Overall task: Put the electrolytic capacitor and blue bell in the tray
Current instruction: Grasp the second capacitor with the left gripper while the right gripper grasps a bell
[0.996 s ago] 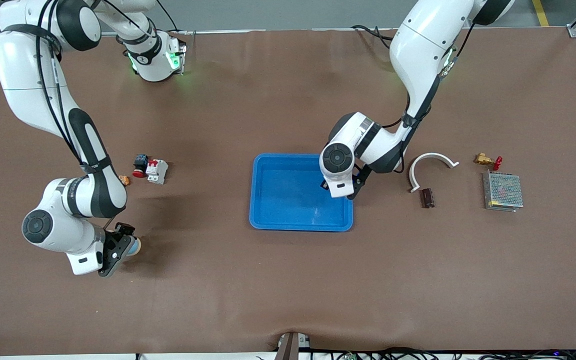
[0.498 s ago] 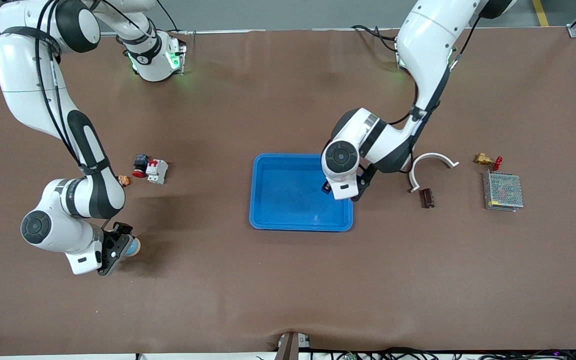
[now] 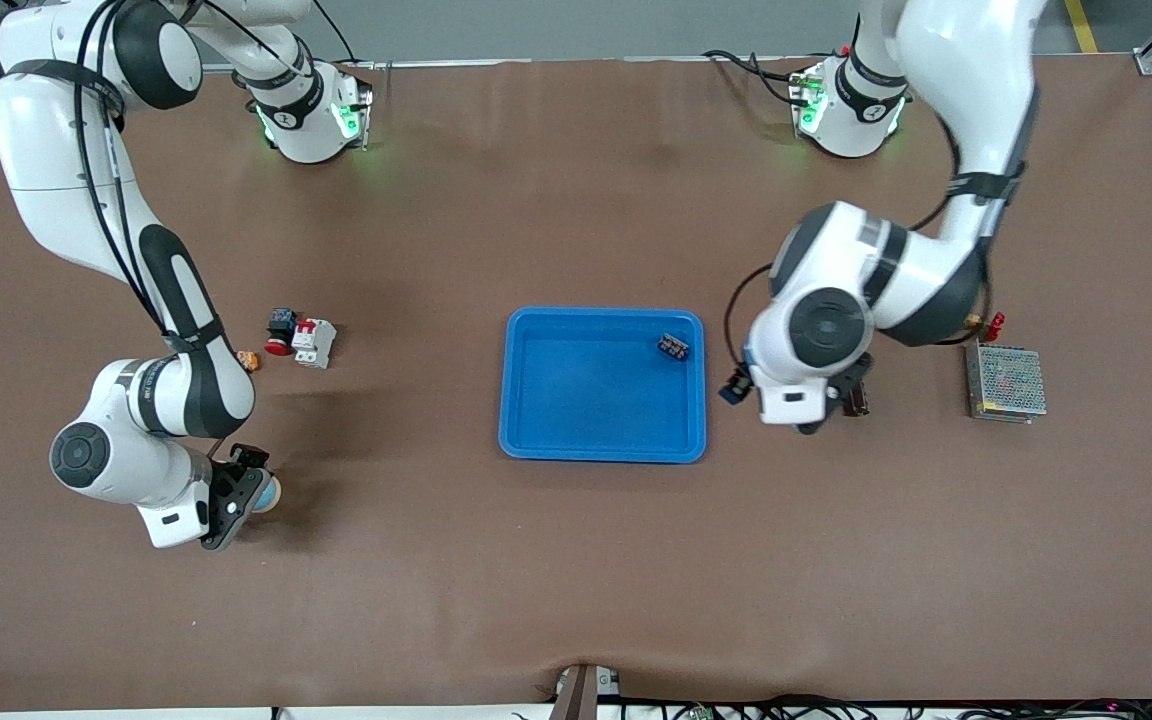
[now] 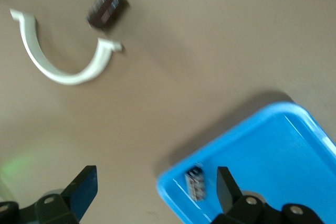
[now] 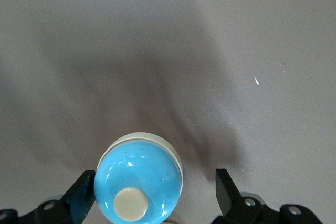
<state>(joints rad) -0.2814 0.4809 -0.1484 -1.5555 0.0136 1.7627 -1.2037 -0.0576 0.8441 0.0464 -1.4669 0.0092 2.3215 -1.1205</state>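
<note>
The blue tray [image 3: 536,385] lies mid-table, and one corner [image 4: 273,145] shows in the left wrist view. The electrolytic capacitor [image 4: 107,7], a dark brown cylinder, lies on the table past the tray toward the left arm's end. In the front view the left hand covers most of it. My left gripper [image 3: 794,405] [image 4: 155,190] hangs open and empty, high over the table between tray and capacitor. The blue bell [image 3: 268,491] [image 5: 139,182] stands on the table near the right arm's end. My right gripper [image 3: 236,500] [image 5: 155,192] is low around it, open, one finger on each side.
A small dark component [image 3: 674,347] lies in the tray's corner. A white curved clamp [image 4: 63,59] lies beside the capacitor. A metal mesh box [image 3: 1006,382] and a brass fitting [image 3: 986,322] sit toward the left arm's end. A red-and-white breaker [image 3: 314,342] lies near the right arm.
The left gripper opened over the tray, left the small dark component there, then rose and swung out toward the capacitor. The right arm has barely moved.
</note>
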